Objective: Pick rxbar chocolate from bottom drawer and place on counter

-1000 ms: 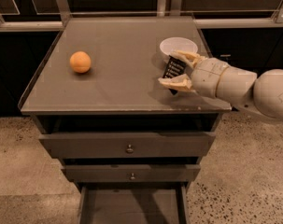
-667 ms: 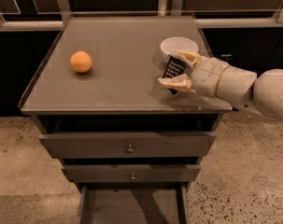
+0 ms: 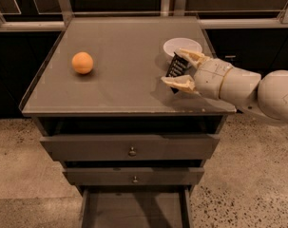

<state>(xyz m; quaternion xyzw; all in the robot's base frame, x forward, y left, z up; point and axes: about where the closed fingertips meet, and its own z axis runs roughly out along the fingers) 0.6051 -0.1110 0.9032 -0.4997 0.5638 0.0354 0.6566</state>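
Observation:
The rxbar chocolate [image 3: 176, 70] is a small black bar with white lettering, standing tilted between the two tan fingers of my gripper [image 3: 171, 66]. The gripper is opening around it at the right side of the counter [image 3: 124, 87], with the bar's lower end at or just above the grey top. My white arm reaches in from the right. The bottom drawer [image 3: 134, 212] is pulled open at the lower edge of the view, and its grey floor shows nothing on it.
A white bowl [image 3: 182, 45] sits on the counter just behind the gripper. An orange ball [image 3: 82, 62] lies on the left of the counter. Two knobbed drawers [image 3: 132, 148] above the bottom one are closed. A railing runs behind the cabinet.

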